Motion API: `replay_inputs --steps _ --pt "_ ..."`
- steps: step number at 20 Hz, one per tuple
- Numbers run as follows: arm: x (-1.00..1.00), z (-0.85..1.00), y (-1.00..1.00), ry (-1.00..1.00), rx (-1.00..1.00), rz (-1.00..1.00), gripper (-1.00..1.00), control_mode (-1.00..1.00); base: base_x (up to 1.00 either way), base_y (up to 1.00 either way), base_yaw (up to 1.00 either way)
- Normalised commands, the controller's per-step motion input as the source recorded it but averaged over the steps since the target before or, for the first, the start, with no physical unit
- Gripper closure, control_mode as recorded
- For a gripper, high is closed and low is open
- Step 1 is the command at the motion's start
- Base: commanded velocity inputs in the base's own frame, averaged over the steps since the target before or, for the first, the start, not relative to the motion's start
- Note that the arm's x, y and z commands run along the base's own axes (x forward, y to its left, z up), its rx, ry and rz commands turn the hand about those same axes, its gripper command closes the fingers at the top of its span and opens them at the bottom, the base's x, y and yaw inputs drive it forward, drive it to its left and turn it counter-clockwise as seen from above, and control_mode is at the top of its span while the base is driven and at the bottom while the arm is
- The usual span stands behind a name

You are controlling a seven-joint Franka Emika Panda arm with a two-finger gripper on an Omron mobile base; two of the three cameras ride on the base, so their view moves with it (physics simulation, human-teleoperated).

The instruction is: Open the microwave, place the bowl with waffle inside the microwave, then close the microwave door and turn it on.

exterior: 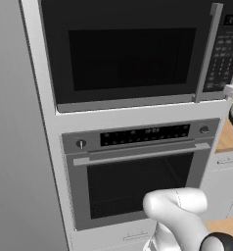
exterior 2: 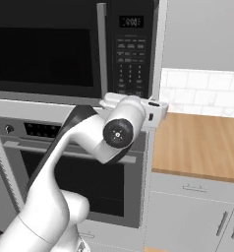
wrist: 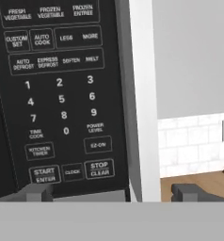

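Observation:
The microwave (exterior: 128, 54) is built in above the oven. Its black glass microwave door (exterior 2: 40, 49) is closed, with the vertical silver handle (exterior: 209, 54) at its right side. To the right of the handle is the dark keypad panel (wrist: 62, 94), close in front of the hand camera. My gripper (wrist: 114, 193) is open and holds nothing. Its left fingertip (wrist: 38, 192) is just under the START/ENTER button, and its right fingertip (wrist: 189, 192) is past the microwave's right edge. From the right base camera, my white hand (exterior 2: 153, 109) sits level with the microwave's lower right corner. The bowl and the waffle are out of view.
A silver oven (exterior: 138, 181) with a horizontal handle sits below the microwave. A wooden counter (exterior 2: 202, 142) runs to the right of the cabinet column, with a white tiled wall (exterior 2: 202, 91) behind it and grey drawers (exterior 2: 192, 197) beneath.

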Motion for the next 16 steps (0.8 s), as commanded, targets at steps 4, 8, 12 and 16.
replay_inputs --steps 4,8,12,16 --pt "0.27 -0.11 0.00 0.00 0.00 0.00 -1.00 -1.00 0.00 0.00 0.00" --pt "0.24 -0.13 0.01 0.00 0.00 0.00 -1.00 -1.00 0.00 0.00 0.00" --pt "0.17 -0.03 0.07 0.00 -0.01 0.00 -1.00 -1.00 0.00 0.00 0.00" --pt "0.08 0.00 0.12 0.00 -0.01 0.00 -1.00 -1.00 0.00 0.00 0.00"
